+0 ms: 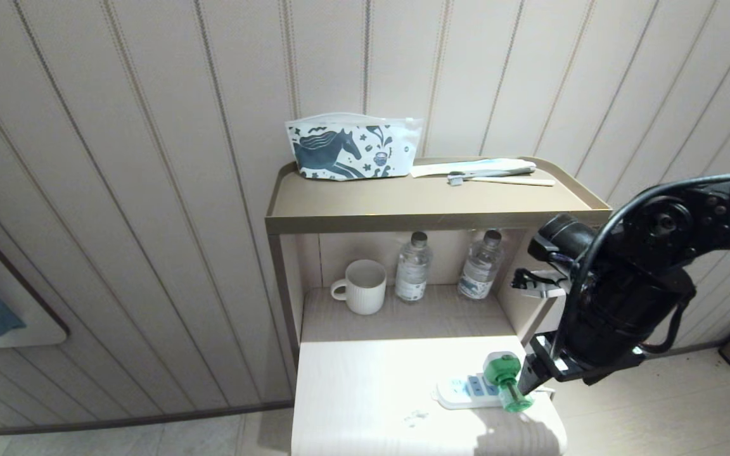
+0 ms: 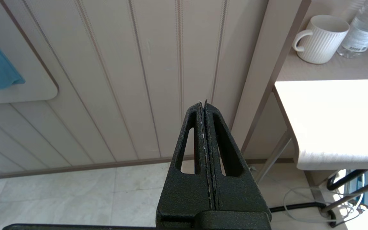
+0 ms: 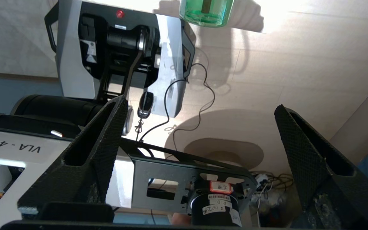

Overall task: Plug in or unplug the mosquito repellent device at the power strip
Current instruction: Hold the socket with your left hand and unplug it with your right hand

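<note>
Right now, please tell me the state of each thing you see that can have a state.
mosquito repellent device: sits on the power strip, bottle tilted toward the table's front edge, not held.
power strip: lies flat on the table.
right gripper: open, just beside the device.
left gripper: shut, empty, parked left of the table.
mug: upright on the shelf.
two water bottles: upright, capped.
pouch: upright, leaning on the wall.
</note>
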Tool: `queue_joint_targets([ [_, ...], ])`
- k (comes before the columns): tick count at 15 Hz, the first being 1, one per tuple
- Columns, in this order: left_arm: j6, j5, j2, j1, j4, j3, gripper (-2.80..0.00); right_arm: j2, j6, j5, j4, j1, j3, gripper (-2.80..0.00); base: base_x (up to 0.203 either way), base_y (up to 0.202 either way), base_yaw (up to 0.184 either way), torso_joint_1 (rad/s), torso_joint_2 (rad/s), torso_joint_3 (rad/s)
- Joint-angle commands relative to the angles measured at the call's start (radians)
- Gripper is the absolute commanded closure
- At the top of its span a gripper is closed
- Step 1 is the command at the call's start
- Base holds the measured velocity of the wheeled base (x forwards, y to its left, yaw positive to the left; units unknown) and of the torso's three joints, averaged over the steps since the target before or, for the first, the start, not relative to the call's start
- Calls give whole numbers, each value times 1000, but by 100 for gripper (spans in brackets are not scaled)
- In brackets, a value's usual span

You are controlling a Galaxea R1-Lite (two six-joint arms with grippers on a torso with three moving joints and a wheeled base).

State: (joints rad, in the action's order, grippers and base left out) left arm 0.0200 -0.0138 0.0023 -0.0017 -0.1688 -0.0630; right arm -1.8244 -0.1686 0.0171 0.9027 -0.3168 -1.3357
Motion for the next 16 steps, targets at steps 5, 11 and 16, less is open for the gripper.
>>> queue_joint_targets([
  [5,0,0,1,0,-1,0,0,-98,-27,-6,-88,-1,20,-280,0,0,0,0,0,0],
  [11,0,0,-1,0,-1,0,0,-233,-32,-9,-213,11,6,-280,0,0,0,0,0,0],
  [16,0,0,1,0,-1,0,0,-329,-48,-13,-269,11,-42,-280,0,0,0,0,0,0],
])
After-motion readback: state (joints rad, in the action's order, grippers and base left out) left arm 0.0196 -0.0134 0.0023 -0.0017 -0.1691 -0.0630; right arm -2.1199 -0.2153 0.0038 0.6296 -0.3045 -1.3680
